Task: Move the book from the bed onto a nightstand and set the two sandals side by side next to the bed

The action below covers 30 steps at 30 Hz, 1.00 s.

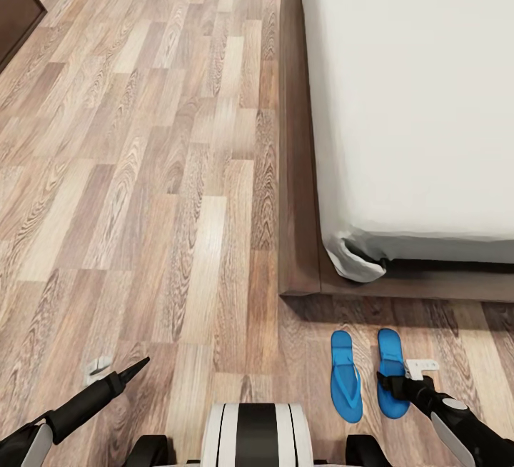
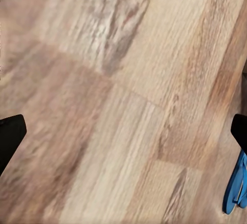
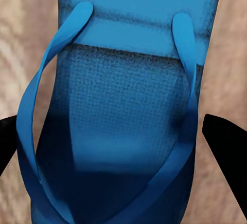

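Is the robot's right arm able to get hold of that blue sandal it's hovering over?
Probably yes. The right gripper sits directly over the sandal nearer the robot's right, fingers spread on either side of it. Nothing lies between them, and the other sandal lies apart on the floor.

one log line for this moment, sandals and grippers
sandals: two side by side on floor at bed foot | right gripper: open, over right sandal | left gripper: open, over bare floor
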Tool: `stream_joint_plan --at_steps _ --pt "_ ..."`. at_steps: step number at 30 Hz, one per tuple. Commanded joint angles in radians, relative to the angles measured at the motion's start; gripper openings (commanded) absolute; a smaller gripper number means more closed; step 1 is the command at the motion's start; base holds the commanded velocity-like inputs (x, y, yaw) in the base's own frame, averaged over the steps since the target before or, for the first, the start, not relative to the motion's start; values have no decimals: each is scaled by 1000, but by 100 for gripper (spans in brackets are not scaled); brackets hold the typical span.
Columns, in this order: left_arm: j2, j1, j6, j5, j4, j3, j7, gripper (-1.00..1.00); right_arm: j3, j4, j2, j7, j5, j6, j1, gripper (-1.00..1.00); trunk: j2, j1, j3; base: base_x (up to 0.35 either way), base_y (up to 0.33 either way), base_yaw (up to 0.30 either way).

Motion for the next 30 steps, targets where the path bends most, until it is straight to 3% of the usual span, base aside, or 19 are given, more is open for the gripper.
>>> stream_joint_plan --at_steps 1,14,17,30 --pt "0 -1 10 4 1 1 -3 100 0 20 7 -2 -5 2 2 -100 0 0 3 0 0 0" --pt "0 -1 10 4 1 1 -4 100 0 19 7 -2 -5 2 1 -100 1 -1 11 0 0 0" --pt "0 -1 10 4 0 0 -4 100 0 19 7 -2 -5 2 1 -100 1 -2 23 0 0 0" --pt "0 -1 10 5 1 0 -4 100 0 17 7 0 -7 8 2 -100 1 -2 23 0 0 0"
